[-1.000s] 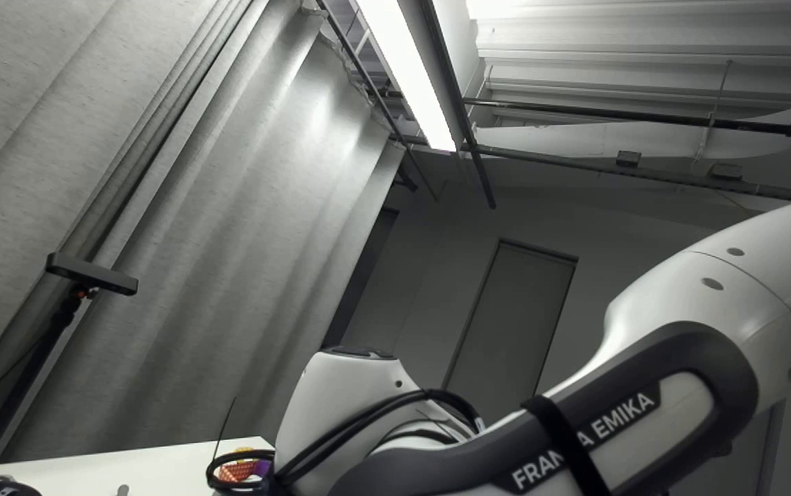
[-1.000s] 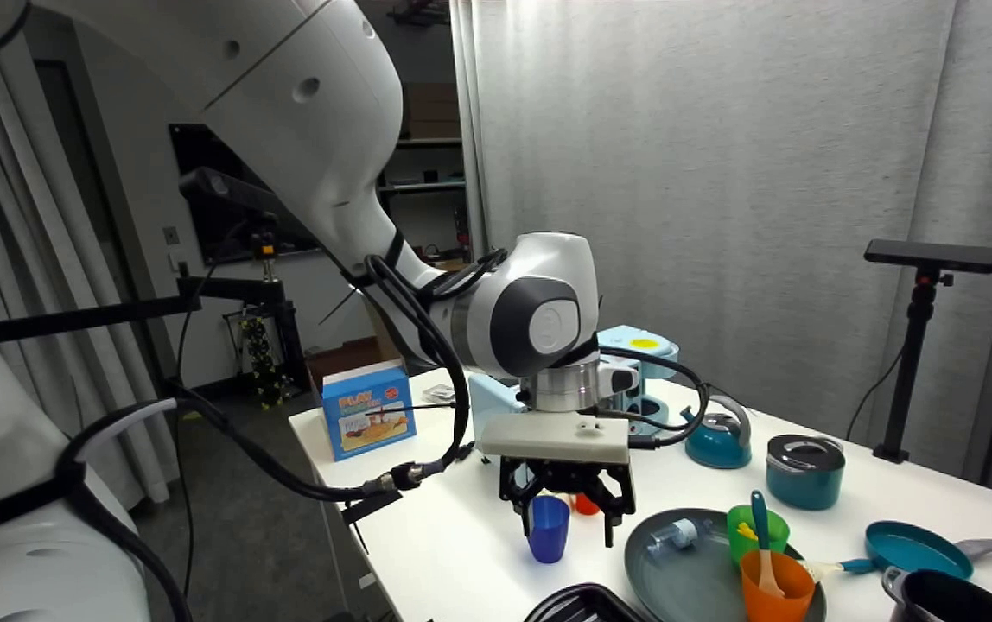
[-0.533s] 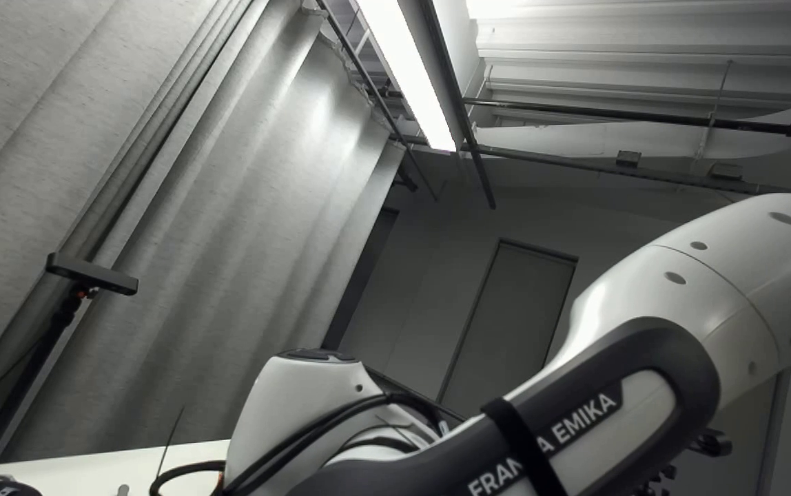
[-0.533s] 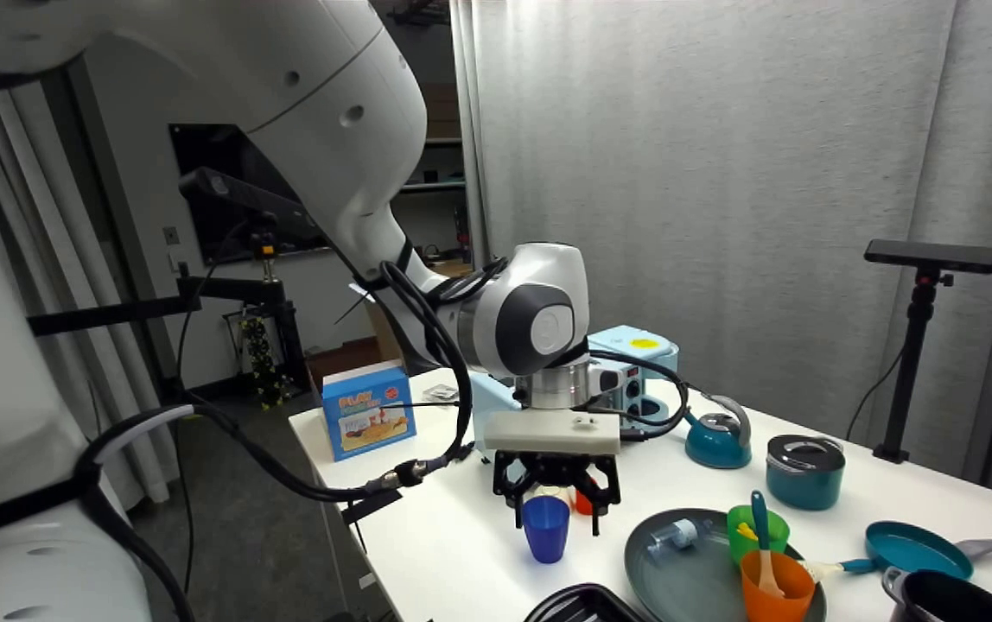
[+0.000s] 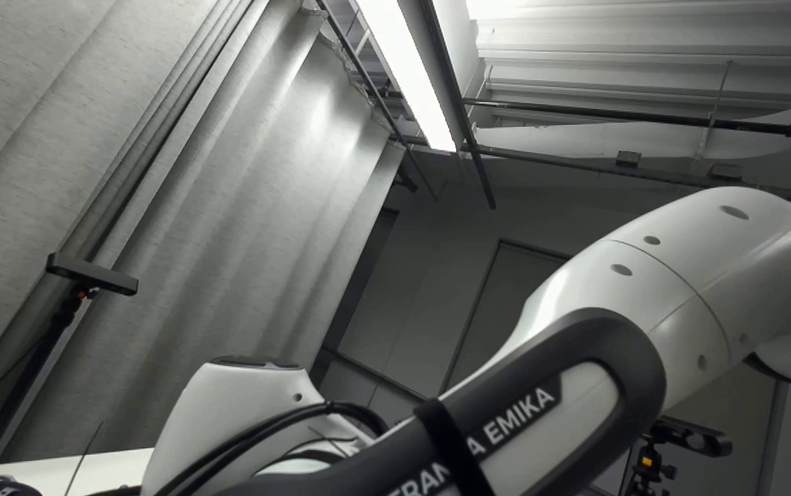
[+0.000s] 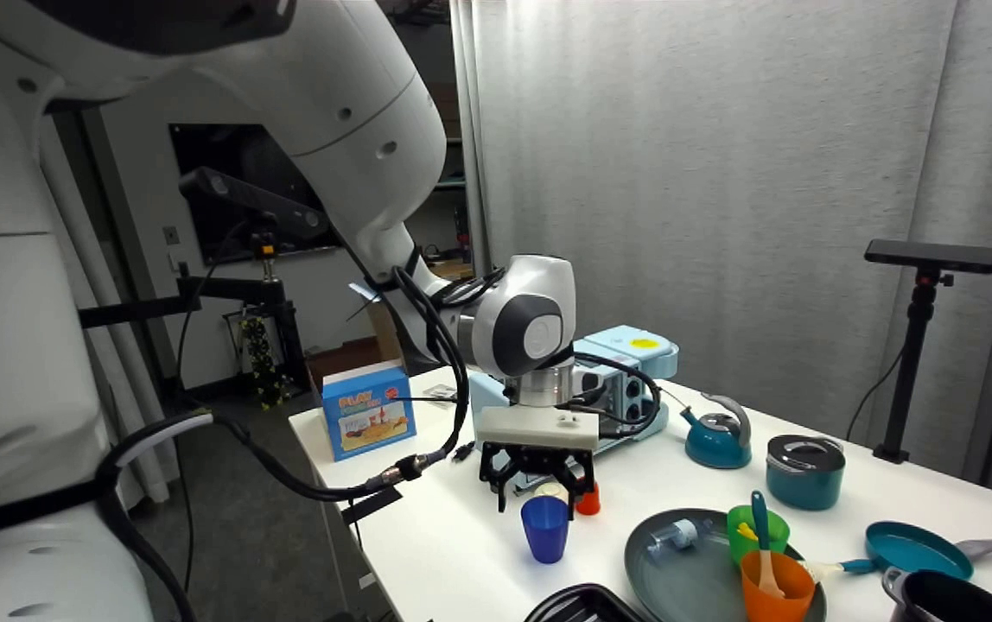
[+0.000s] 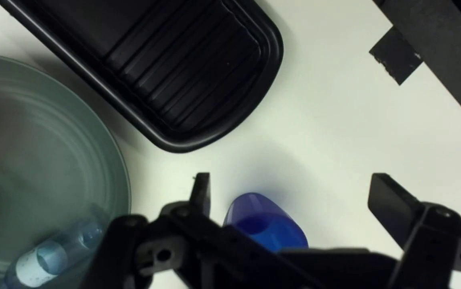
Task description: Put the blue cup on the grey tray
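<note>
Black tool point(image 6: 537, 510), spread wide, hangs near the translucent blue cup point(image 6: 545, 536), in an exterior view between the round grey tray point(image 6: 677, 587) and left edge of the white worktop point(image 6: 444, 553); grey curtain point(image 6: 721, 173) behind.

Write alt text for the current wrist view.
A blue cup, partly hidden by the open gripper, stands on a white table. At left, a round grey tray holds a clear bottle; a black ridged tray lies at top.

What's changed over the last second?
The arm's wrist has moved left in both exterior views, bringing the open tool with it. Nothing was grasped or released. The blue cup and grey tray stayed put, the cup still off the tray.
</note>
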Controlling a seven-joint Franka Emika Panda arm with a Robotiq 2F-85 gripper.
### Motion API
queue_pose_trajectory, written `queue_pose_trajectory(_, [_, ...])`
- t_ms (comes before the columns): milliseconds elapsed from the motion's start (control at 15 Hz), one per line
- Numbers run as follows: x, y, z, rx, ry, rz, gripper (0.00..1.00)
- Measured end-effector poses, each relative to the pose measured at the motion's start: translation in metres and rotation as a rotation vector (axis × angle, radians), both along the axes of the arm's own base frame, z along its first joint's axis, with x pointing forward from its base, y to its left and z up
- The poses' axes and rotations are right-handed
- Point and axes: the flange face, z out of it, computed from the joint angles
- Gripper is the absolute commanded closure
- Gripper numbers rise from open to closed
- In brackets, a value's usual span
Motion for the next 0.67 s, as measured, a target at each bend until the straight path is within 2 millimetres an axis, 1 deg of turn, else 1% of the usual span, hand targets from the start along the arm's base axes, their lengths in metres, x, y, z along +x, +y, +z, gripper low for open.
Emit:
queue_pose_trajectory(200, [0.015,0.013,-0.006,0.039,-0.034,-0.009,0.00])
queue_pose_trajectory(333, [0.026,0.018,-0.011,0.060,-0.067,-0.011,0.00])
queue_pose_trajectory(667, [0.050,0.022,-0.026,0.097,-0.133,-0.029,0.00])
